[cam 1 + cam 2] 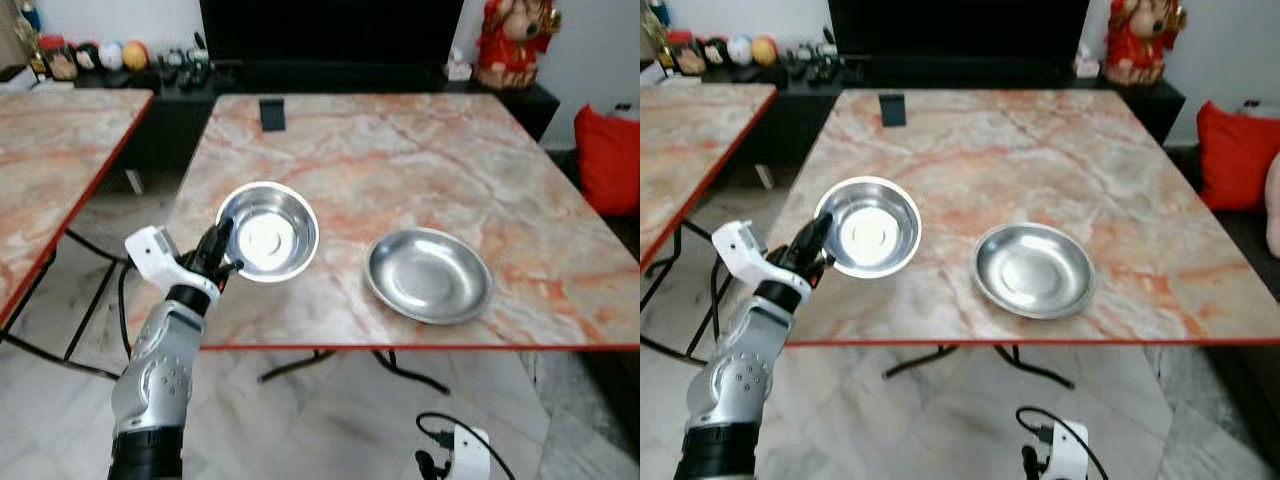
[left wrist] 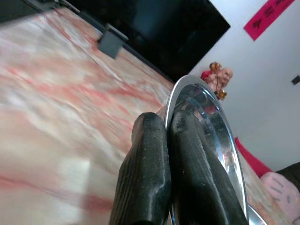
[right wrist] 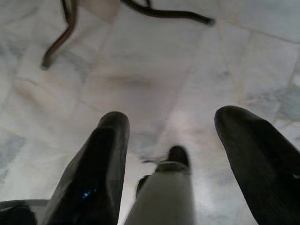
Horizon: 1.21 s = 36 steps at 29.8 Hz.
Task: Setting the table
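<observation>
Left eye view, left gripper [image 1: 222,250] pinching rim of round shiny steel bowl [image 1: 268,232] at near-left edge of pink marble-top table [image 1: 420,140], shallow round steel dish [image 1: 429,275] right of bowl, right gripper [image 3: 171,140] fingers spread above tiled floor [image 3: 154,61]

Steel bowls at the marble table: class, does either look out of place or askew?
Yes. The left gripper pinches the rim of the deeper steel bowl, which is held tilted in the air near the table edge. The shallow steel dish lies flat.
</observation>
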{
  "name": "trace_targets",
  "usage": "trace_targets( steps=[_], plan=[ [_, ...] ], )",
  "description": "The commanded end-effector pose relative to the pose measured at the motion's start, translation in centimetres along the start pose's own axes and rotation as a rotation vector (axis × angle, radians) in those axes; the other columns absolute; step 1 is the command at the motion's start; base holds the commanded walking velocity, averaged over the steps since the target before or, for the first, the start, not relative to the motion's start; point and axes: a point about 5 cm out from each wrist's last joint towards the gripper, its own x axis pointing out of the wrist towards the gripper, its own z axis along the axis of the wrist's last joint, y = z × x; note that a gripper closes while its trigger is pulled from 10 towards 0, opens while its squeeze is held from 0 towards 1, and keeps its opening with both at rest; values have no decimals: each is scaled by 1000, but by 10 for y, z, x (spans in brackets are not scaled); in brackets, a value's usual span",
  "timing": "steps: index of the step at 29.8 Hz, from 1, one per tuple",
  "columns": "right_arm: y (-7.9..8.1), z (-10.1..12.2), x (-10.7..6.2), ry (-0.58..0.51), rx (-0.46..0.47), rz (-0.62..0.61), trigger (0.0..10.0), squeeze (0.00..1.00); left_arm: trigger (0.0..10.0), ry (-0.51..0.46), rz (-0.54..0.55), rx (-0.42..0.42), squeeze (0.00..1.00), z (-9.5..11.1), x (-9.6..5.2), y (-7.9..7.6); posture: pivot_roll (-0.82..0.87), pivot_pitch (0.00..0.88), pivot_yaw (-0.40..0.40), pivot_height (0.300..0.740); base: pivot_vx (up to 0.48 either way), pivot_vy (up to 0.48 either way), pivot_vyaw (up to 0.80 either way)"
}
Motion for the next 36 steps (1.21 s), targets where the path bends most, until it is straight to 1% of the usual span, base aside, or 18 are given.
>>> trace_targets(
  steps=[1, 11, 17, 22, 26, 28, 30, 31, 32, 34, 35, 36],
  plan=[
    [-7, 1, 0, -3, -1, -18, 10000, 0, 10000, -5, -39, 9, 0, 0, 4, -10, 15, 0, -17, 740, 0, -465, 0],
    [-7, 2, 0, -3, 0, -19, 10000, 0, 10000, 3, -44, 8, 0, -2, 5, -10, 7, 0, -14, 740, 0, -465, 0],
    [-7, 1, 0, -4, 1, -21, 10000, 0, 10000, 6, -50, 7, 0, -3, 6, -12, 4, 0, -12, 740, 0, -463, 0],
    [-7, 2, 0, -4, -1, -20, 10000, 0, 10000, 18, -50, 22, 0, -4, 7, -11, 4, 0, -14, 740, 0, -406, 0],
    [-7, 1, 0, -3, -4, -18, 10000, 0, 10000, 45, -36, 73, 0, -7, 7, -8, 4, 0, -16, 740, 0, 0, 0],
    [-8, 2, 0, -3, -8, -16, 10000, 0, 10000, 85, -56, 172, 0, -8, 7, -7, 3, 0, -18, 740, 0, 0, 0],
    [-8, 2, 0, -2, -10, -16, 10000, 0, 10000, 85, -65, 189, 0, -7, 7, -8, 4, 0, -18, 740, 0, 0, 0],
    [-8, 2, 0, -2, -11, -15, 10000, 0, 10000, 86, -64, 205, 0, -5, 8, -6, 5, 0, -18, 740, 0, 0, 0],
    [-8, 2, 0, -2, -12, -15, 10000, 0, 10000, 94, -70, 254, 0, -1, 8, -4, 5, 0, -18, 740, 0, 0, 0],
    [-8, 2, 0, -3, -13, -15, 10000, 0, 10000, 99, -85, 305, 0, 6, 8, 0, 5, 0, -19, 740, 0, 0, 0],
    [-8, 2, 0, -4, -14, -15, 10000, 0, 10000, 100, -88, 313, 0, 8, 8, 0, 5, 0, -19, 740, 0, 0, 0],
    [-8, 2, 0, -4, -13, -15, 10000, 0, 10000, 107, -106, 361, 0, 12, 8, 3, 5, 0, -19, 740, 0, 0, 0]
  ],
)
